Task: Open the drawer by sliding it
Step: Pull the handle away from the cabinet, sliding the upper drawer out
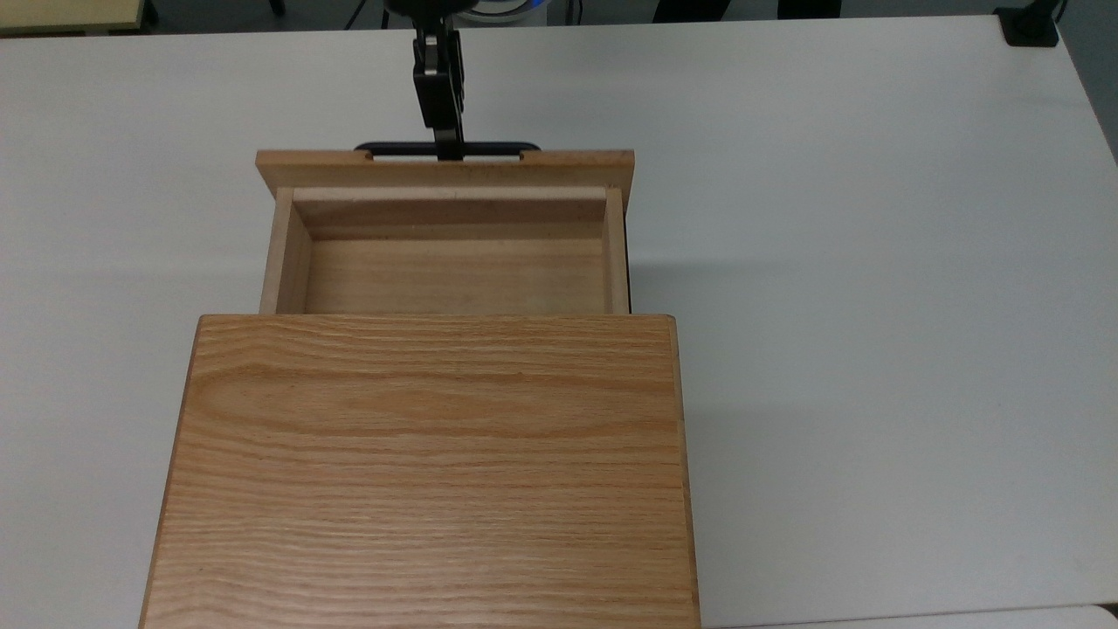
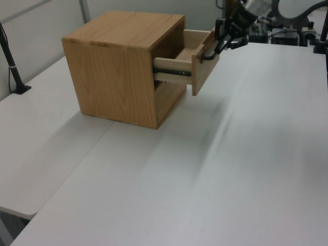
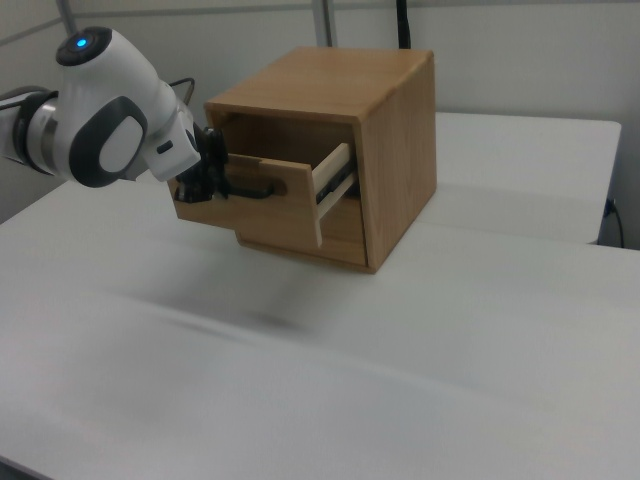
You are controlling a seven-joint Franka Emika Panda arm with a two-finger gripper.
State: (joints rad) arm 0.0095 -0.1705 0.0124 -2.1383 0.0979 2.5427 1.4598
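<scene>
The drawer (image 1: 454,275) stands pulled well out of the oak cabinet (image 1: 428,472), its light wooden box empty. Its wider front panel (image 1: 559,166) faces the top view's upper edge and carries a long black bar handle (image 1: 493,147). My gripper (image 1: 448,147) is shut on the middle of that handle, reaching in from the top edge. In the left view the drawer (image 2: 202,69) sticks out to the right on a metal rail, with the gripper (image 2: 218,47) at its front. In the right view the drawer front (image 3: 285,210) juts left, and the gripper (image 3: 212,180) holds the handle (image 3: 252,187).
The cabinet (image 2: 123,66) rests on a wide white table (image 1: 873,262); a lower drawer front (image 2: 169,100) stays closed. A black post (image 2: 10,56) stands at the left view's left. My white arm (image 3: 100,110) hangs left of the drawer in the right view.
</scene>
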